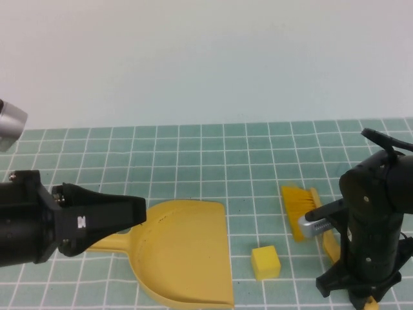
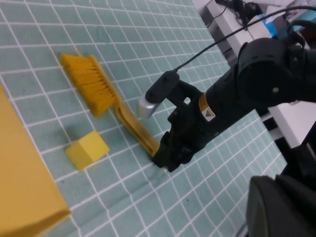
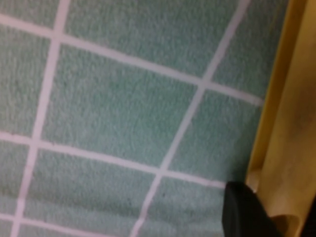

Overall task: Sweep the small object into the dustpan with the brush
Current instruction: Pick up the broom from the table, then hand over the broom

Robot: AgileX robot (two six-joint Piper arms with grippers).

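The mustard-yellow dustpan point(image 1: 187, 252) lies at front centre with its scoop mouth facing right. The small pale-yellow cube point(image 1: 265, 261) sits just right of that mouth; it also shows in the left wrist view point(image 2: 87, 149). The brush point(image 1: 302, 205) lies to the right, bristles at the far end and handle point(image 2: 136, 129) running back under my right arm. My right gripper point(image 3: 276, 217) points down at the handle's end, shut on the brush handle point(image 3: 291, 123). My left gripper point(image 1: 132, 213) hovers over the dustpan's handle point(image 1: 106, 243) at the left.
The green tiled mat point(image 1: 213, 161) covers the table, with a pale wall behind it. My right arm point(image 2: 222, 118) stands close to the cube and brush. A cable point(image 1: 381, 139) loops above the right arm. Desks and equipment show beyond the mat's edge point(image 2: 237, 19).
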